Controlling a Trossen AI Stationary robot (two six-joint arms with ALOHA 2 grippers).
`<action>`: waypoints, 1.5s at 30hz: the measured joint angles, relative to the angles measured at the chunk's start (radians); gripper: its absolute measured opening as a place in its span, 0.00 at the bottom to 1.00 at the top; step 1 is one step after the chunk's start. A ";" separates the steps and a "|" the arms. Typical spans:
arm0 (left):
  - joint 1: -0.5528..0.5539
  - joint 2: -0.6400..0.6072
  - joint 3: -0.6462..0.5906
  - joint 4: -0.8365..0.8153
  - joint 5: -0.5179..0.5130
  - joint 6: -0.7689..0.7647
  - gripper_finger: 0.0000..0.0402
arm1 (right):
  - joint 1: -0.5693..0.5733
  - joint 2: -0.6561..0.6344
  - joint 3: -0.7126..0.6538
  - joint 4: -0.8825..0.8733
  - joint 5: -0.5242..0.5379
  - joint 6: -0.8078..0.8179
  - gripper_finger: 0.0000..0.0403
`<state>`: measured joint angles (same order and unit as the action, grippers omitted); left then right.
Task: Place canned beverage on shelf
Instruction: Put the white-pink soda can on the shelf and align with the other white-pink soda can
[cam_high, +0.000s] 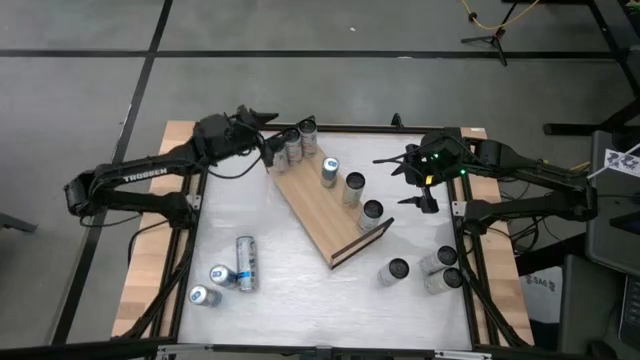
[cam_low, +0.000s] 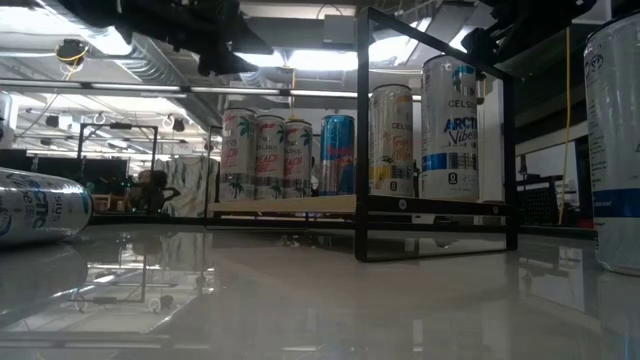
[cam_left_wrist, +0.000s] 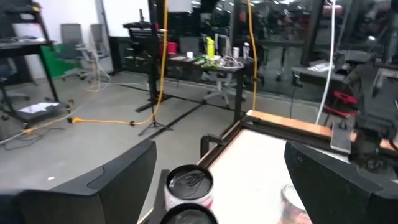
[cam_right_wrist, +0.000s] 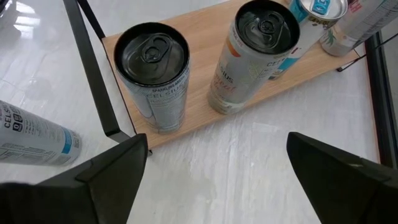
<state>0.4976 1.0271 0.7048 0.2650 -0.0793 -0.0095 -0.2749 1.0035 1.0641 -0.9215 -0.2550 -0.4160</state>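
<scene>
The shelf (cam_high: 318, 212) is a light-brown wooden board with black wire rails, lying slantwise on the white table. Several cans stand upright on it: three (cam_high: 293, 146) close together at its far-left end, then a blue one (cam_high: 330, 172) and two more (cam_high: 353, 188) (cam_high: 371, 213) toward its near end. My left gripper (cam_high: 268, 138) is open above the far-left cans. Its wrist view shows a can top (cam_left_wrist: 189, 182) below and between the spread fingers (cam_left_wrist: 221, 152). My right gripper (cam_high: 392, 180) is open and empty just right of the shelf. Its wrist view (cam_right_wrist: 216, 142) looks down on two of the shelf's cans (cam_right_wrist: 152, 74) (cam_right_wrist: 258, 56).
One can lies on its side and two stand upright at the table's near left (cam_high: 246, 262) (cam_high: 222, 275) (cam_high: 203, 295). Three cans stand upright at the near right (cam_high: 397, 271) (cam_high: 437, 260) (cam_high: 443, 280). The low view shows a lying can (cam_low: 40, 205) at the left and a can (cam_low: 615, 140) at the right.
</scene>
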 joint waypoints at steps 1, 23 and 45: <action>0.027 0.000 0.000 -0.012 0.039 0.005 0.87 | 0.000 0.000 0.000 0.000 0.000 0.000 0.94; 0.170 -0.001 0.000 -0.321 0.269 0.179 0.87 | 0.000 0.000 0.000 0.000 0.000 0.000 0.94; 0.170 0.000 0.000 -0.456 0.248 0.176 0.87 | 0.000 0.000 0.000 0.000 0.000 0.000 0.94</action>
<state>0.6674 1.0267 0.7048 -0.1907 0.1692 0.1661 -0.2749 1.0035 1.0641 -0.9211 -0.2550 -0.4160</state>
